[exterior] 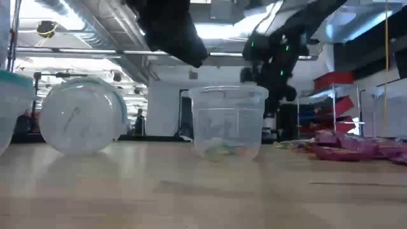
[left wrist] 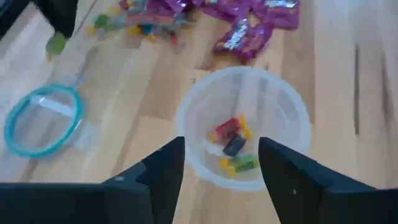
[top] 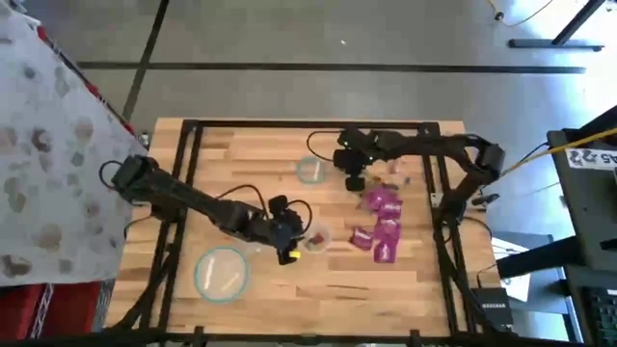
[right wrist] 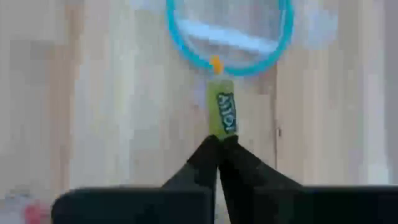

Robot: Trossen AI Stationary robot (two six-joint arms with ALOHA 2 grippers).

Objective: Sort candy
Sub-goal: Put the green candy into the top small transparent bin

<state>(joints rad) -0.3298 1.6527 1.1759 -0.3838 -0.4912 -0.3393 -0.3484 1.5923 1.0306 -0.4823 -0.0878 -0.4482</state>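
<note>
3 clear bowls [top: 222,273] on wooden table [top: 251,154].

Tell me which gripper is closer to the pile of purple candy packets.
Right. The right gripper hangs beside the purple packets, pinching a green candy; the left gripper hovers over the clear cup, farther off.

bright, even daylight on the table [top: 318,280]; ceiling strip lights glare in the low view. both wrist views are soft and blurred; bowl [exterior: 227,121] reasonably sharp, foreground wood blurry.
</note>
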